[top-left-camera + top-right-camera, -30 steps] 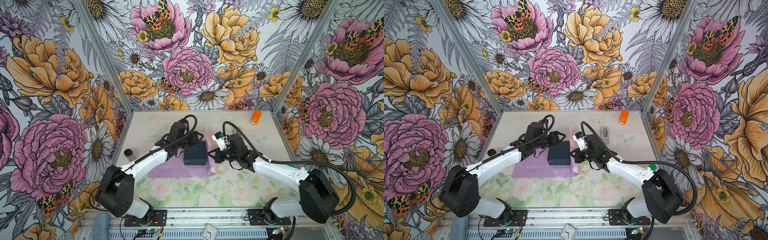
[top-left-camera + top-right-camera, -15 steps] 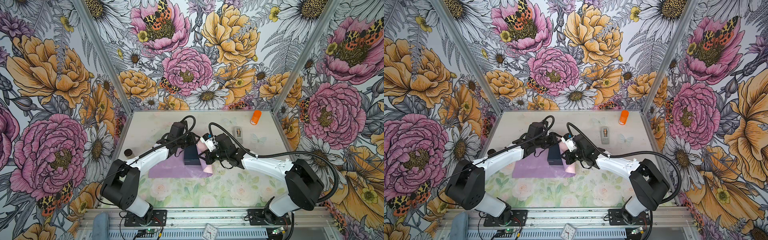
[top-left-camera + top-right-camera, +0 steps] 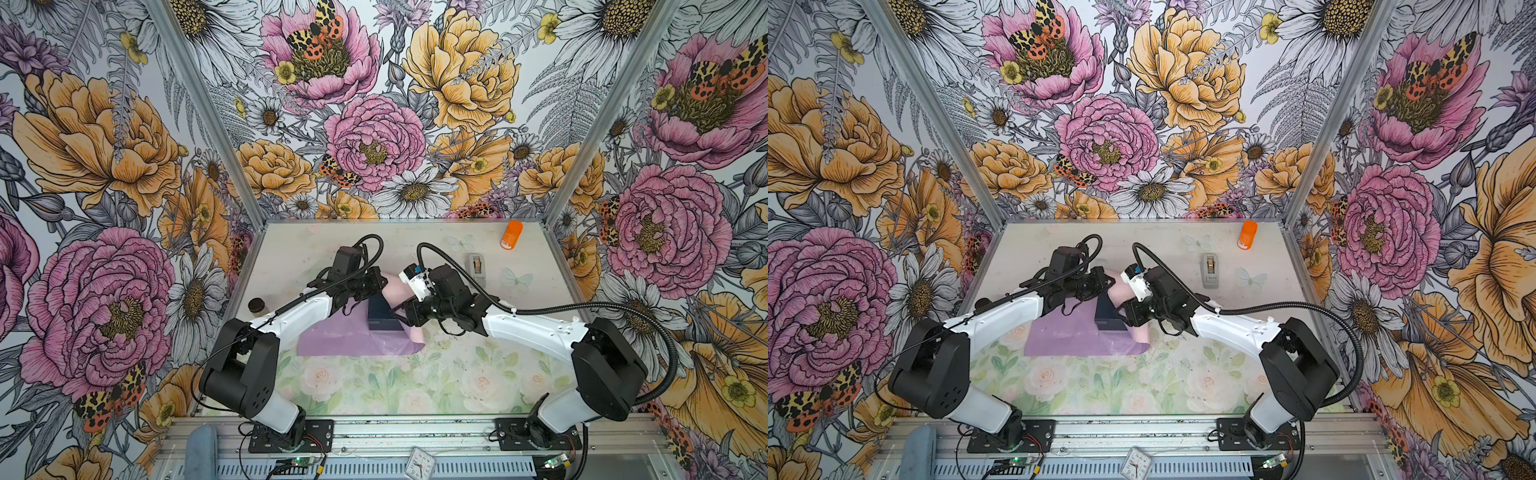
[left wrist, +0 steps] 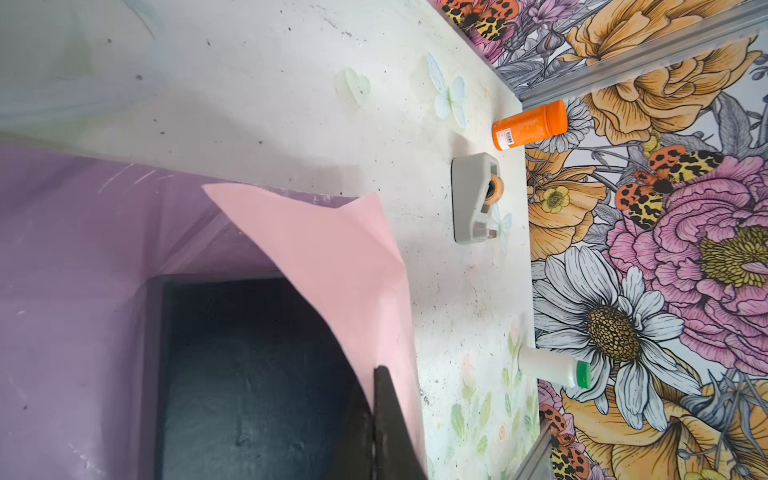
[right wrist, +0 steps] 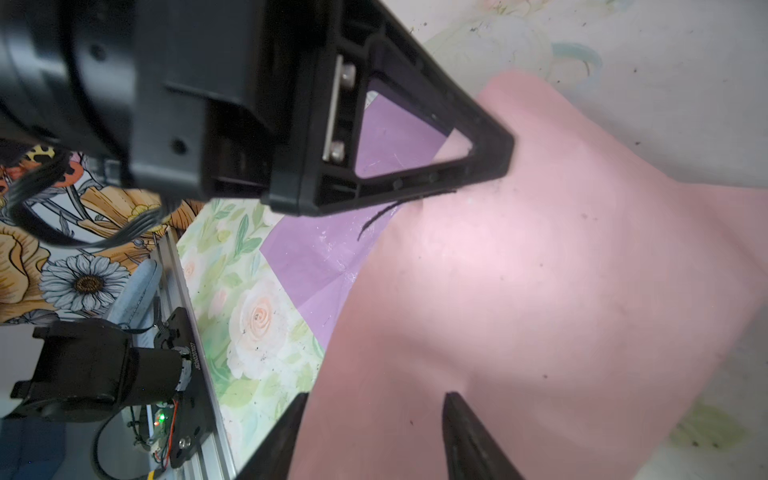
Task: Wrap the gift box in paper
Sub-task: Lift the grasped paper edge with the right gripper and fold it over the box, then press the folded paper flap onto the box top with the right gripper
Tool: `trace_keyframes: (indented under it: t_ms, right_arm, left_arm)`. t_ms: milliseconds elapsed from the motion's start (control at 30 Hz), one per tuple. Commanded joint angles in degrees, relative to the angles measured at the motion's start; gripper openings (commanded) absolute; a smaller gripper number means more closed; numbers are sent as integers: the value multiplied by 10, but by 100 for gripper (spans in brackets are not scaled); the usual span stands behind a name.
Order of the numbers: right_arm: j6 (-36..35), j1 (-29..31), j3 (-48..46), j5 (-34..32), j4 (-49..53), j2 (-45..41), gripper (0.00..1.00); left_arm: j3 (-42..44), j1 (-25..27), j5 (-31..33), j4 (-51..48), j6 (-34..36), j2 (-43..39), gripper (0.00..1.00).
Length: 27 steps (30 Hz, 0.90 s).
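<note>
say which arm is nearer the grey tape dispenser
Right. The right arm passes beside the tape dispenser; the left arm is beyond the raised pink paper, farther off.

Navy gift box, lilac-and-pink paper, orange bottle, floral walls

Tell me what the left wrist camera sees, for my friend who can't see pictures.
The left gripper pinches the pale pink flap of the paper, lifted over part of the dark blue gift box, which sits on the paper's lilac side. Beyond are a grey tape dispenser, an orange tube and a white bottle with a green cap.
</note>
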<state>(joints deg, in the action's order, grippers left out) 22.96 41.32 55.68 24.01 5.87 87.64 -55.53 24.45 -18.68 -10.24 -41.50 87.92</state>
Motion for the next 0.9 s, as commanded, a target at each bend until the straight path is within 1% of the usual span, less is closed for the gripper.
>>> trace_keyframes:
  t_ms: [0,100,133,233,433,600,700,800,867]
  right_arm:
    - [35,-27,8,-3,7,-45,63]
    - [68,-51,15,-59,53,-52,64]
    - [74,-57,23,-83,78,-49,65]
    - [75,-60,48,-122,130,-21,65]
    - [76,-42,98,-116,151,66,65]
    - [78,-29,120,-123,154,114,65]
    - [78,-25,125,-127,156,129,65]
    - [81,-21,126,-131,157,138,64]
    - [86,-19,124,-135,157,140,64]
  left_arm:
    - [10,-9,18,-19,27,5,0]
    - [15,-16,22,-28,35,2,0]
    - [16,-18,24,-31,37,-1,0]
    - [21,-23,30,-40,45,-5,0]
    - [27,-33,34,-49,55,-4,0]
    - [33,-37,43,-52,55,-1,1]
    - [36,-37,50,-56,54,-4,18]
    - [43,-41,57,-58,47,-12,37]
    - [49,-43,60,-58,43,-18,45]
